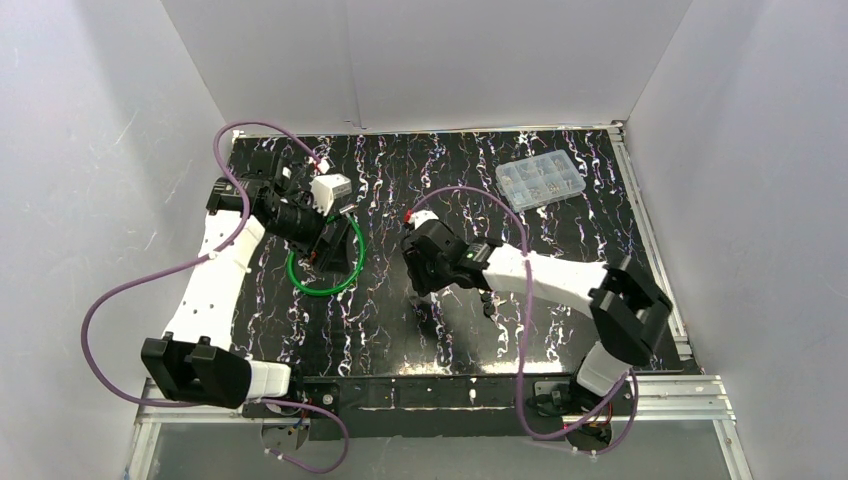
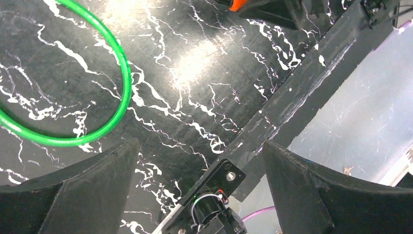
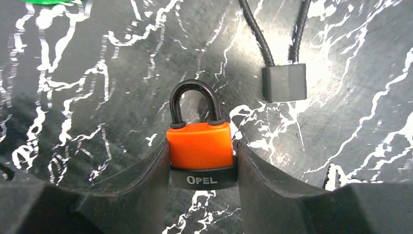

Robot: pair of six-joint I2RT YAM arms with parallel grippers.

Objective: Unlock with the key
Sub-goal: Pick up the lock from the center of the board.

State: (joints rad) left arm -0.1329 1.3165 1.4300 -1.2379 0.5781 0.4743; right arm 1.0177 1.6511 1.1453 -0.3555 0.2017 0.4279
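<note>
The right hand (image 3: pixel 202 148) grips the padlock (image 3: pixel 199 151) by both flanks, mid-tabletop (image 3: pixel 97 73). The padlock's long axis runs straight out from the hand, shackle outermost. The left hand (image 2: pixel 199 146) hangs open and empty, well left, beside the green ring (image 2: pixel 124 73).

The green ring (image 2: pixel 126 80) runs off the left wrist view's edge.
</note>
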